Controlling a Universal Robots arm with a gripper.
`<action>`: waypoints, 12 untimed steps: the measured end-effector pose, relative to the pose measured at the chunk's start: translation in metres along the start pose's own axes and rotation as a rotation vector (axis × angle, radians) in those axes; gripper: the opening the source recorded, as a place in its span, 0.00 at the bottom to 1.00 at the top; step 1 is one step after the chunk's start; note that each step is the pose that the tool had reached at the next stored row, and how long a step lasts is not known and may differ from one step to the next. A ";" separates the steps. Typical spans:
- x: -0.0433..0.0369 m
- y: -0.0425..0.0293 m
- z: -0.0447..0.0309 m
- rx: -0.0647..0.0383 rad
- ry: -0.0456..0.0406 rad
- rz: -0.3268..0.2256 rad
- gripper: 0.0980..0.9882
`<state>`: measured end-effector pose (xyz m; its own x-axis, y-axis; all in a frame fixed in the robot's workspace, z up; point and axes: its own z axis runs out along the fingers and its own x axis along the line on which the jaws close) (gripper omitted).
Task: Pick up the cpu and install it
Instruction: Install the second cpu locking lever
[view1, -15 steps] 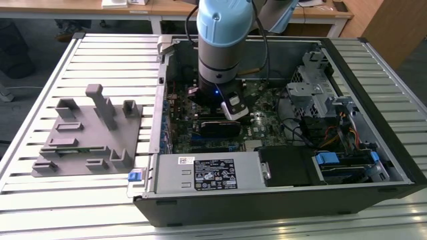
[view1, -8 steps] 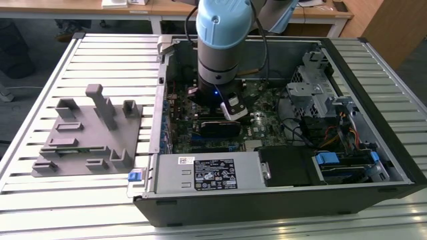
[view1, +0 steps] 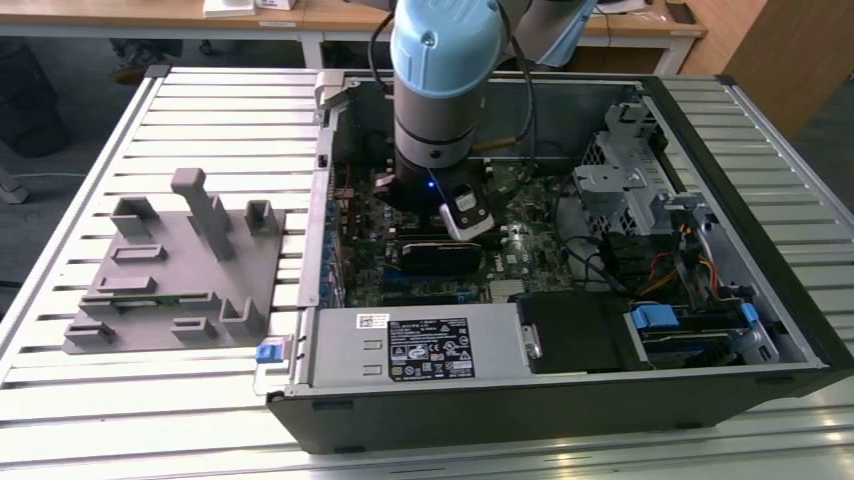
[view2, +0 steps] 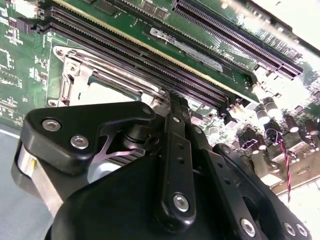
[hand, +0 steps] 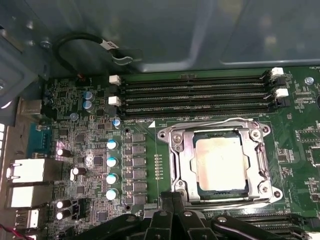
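- A grey plastic fixture (view1: 174, 270) lay on the slatted tabletop (view1: 80, 420), well off to the exterior view's left of the claw (view1: 461, 222) and outside the computer case (view1: 561, 400).
- The arm (view1: 447, 90) reached down into the open case, with the claw low over the motherboard (view1: 534, 205) near the middle of the case.
- In the first wrist view the cpu (hand: 220, 161), its pale silvery top up, sat inside the metal socket frame (hand: 176, 165) on the board, just ahead of the claw's black linkage (hand: 172, 220) and apart from it.
- Beyond the socket from the claw ran the long black memory slots (hand: 195, 92).
- In the second wrist view the claw (view2: 175, 100) had its fingers drawn together with no gap showing, and they gripped nothing; the socket frame (view2: 75, 75) lay right beside the tips.
- Towards the exterior view's right of the claw stood the metal drive cage (view1: 627, 180).
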<state>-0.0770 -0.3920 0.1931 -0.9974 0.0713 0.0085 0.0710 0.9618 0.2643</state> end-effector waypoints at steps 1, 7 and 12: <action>0.0003 0.0006 0.0002 0.000 0.0000 0.000 0.01; 0.0012 0.0032 0.0011 0.000 0.0000 0.000 0.01; 0.0013 0.0032 0.0013 0.007 -0.0006 0.000 0.01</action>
<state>-0.0780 -0.3885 0.1928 -0.9974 0.0713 0.0080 0.0710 0.9636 0.2577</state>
